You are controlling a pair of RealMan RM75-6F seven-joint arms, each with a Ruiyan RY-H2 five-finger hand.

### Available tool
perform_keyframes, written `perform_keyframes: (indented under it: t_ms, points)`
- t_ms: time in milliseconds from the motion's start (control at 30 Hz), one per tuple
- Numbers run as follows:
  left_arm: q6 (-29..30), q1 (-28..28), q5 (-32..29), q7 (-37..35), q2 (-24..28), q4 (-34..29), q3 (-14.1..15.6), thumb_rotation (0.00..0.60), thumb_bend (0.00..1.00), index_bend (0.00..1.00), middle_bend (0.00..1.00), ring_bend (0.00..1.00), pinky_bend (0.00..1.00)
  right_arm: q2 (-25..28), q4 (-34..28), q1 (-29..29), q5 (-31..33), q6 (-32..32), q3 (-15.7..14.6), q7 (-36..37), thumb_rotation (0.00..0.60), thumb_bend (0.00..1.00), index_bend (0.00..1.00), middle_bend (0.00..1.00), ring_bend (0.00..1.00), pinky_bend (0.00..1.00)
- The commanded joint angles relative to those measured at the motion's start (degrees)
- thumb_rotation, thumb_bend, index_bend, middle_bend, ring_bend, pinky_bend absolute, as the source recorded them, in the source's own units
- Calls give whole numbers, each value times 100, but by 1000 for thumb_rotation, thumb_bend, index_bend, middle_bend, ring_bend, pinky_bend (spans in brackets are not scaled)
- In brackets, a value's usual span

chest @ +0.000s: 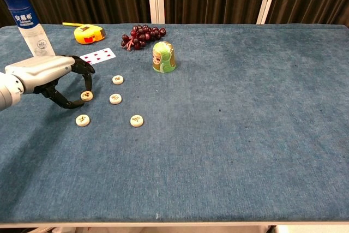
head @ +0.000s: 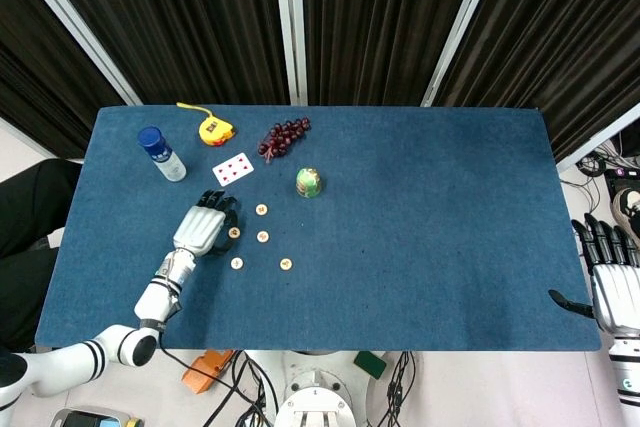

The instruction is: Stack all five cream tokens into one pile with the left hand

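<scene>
Five cream tokens lie apart on the blue table (chest: 229, 135): one at the back (chest: 118, 79), one in the middle (chest: 115, 99), one to the left (chest: 86, 96) and two in front (chest: 82, 120) (chest: 137, 120). The head view shows the same five, among them the left token (head: 234, 232). My left hand (chest: 49, 72) (head: 203, 225) is low over the left token. Its fingers arch down just behind this token and the thumb curves in beside it. The token lies flat on the cloth. My right hand (head: 612, 282) hangs off the table's right edge, fingers straight and holding nothing.
Behind the tokens lie a playing card (chest: 98, 55), a yellow tape measure (chest: 89, 33), a bunch of dark grapes (chest: 143, 35) and a green thimble-shaped figure (chest: 163, 57). A blue-capped bottle (chest: 27, 23) stands at the far left.
</scene>
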Motion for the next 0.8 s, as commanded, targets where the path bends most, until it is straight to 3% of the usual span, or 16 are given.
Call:
perform_keyframes:
  t_ms: [33, 433, 800]
  points:
    - [-11, -17, -29, 15, -6, 27, 7, 600, 340, 451, 128, 0, 3, -2, 1, 1, 3, -10, -3, 1, 600, 64, 0, 0, 0, 0]
    - [23, -70, -68, -215, 5, -35, -40, 600, 399, 511, 128, 0, 2, -17, 17, -6, 26, -18, -3, 20, 600, 63, 0, 0, 0, 0]
    - [-230, -547, -483, -66, -125, -127, -502, 600, 397, 511, 127, 0, 2, 26, 23, -49, 17, 46, -5, 66, 600, 63, 0, 0, 0, 0]
